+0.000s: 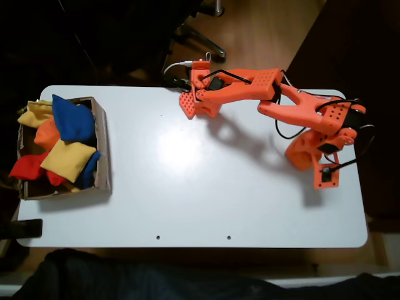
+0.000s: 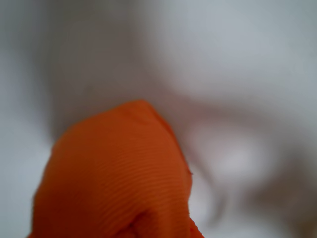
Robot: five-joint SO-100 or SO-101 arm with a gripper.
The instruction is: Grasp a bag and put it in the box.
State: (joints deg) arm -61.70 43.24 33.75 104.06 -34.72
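The box [image 1: 102, 147], low-walled brown cardboard, stands at the left end of the white table [image 1: 219, 187] in the fixed view. An orange bag [image 1: 47, 132] lies inside it, wedged between a blue beanbag [image 1: 72, 119] and a yellow one [image 1: 67, 159], with red ones [image 1: 28, 167] lower left. My gripper [image 1: 189, 105] rests low over the table's right side, well right of the box, its jaws partly open and closing. The wrist view is blurred; a ribbed orange beanbag [image 2: 114, 178] rises from the bottom edge over the white tabletop.
The orange arm folds along the table's far right, its base [image 1: 325, 147] at the far edge near the middle with black cables around it. A chair's metal legs [image 1: 203, 37] stand beyond the far edge. Dark cloth [image 1: 125, 278] lies below the near edge.
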